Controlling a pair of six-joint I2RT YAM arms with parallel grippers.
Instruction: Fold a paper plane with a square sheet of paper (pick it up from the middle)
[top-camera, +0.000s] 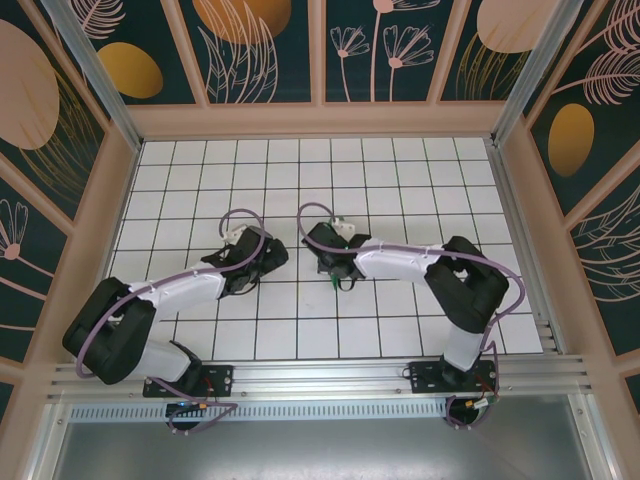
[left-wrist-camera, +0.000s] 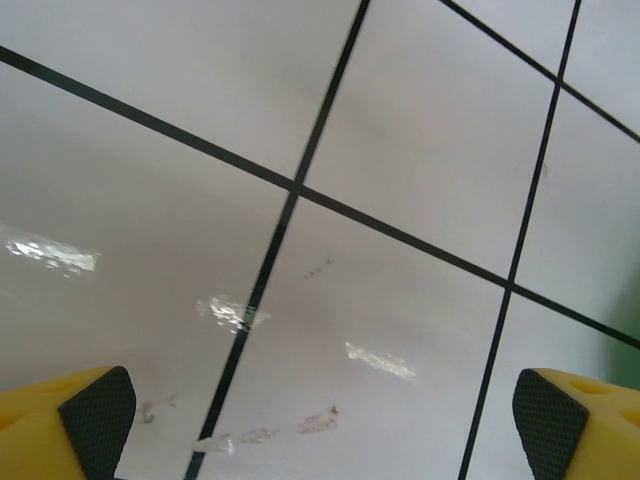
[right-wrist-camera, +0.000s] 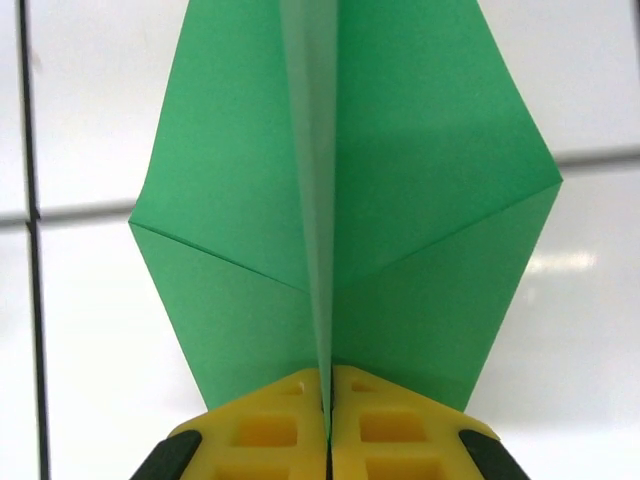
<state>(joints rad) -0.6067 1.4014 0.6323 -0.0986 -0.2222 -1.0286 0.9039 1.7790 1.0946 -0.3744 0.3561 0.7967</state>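
I see the big white table (top-camera: 400, 170) first, with black lines that make squares on it. Walls (top-camera: 265, 45) with painted flowers stand around it.

Next come my two arms. The left arm (top-camera: 180, 290) reaches in from the near left side. The right arm (top-camera: 400, 262) reaches in from the near right side. Their ends are close together near the middle of the table.

The paper plane (right-wrist-camera: 400, 200) is green. It sits at the tip of the right arm, near the middle of the table. In the right wrist view it spreads out wide on both sides, with one sharp fold running up its middle.

The right gripper (right-wrist-camera: 328, 420) is pinched tight on that middle fold. Its two yellow fingers (right-wrist-camera: 400, 430) press together with the paper between them.

The left gripper (left-wrist-camera: 322, 415) is spread as wide as it goes. It holds nothing. I see bare white table between its fingertips (left-wrist-camera: 95, 410).
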